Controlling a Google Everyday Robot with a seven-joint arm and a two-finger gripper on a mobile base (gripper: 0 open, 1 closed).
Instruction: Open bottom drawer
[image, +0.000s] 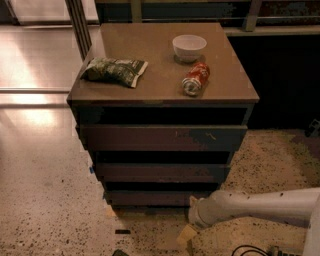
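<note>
Looking at a dark wooden three-drawer chest (160, 60) on speckled floor, with the robot's white arm (260, 207) reaching in low from the right. The bottom drawer (150, 198) is the lowest, narrowest front, just above the floor. Up top there's a green chip bag (114, 71) on the left, a white bowl (189, 47) at the back, and a red soda can (196, 78) lying on its side. The gripper (196, 212) sits by that drawer's lower right corner; can't tell its grip from here.

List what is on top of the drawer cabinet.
On the cabinet top: a green snack bag, a white bowl and a red can on its side. Anything beneath the bag is covered. The gripper sits low by the right end of the bottom drawer.
</note>
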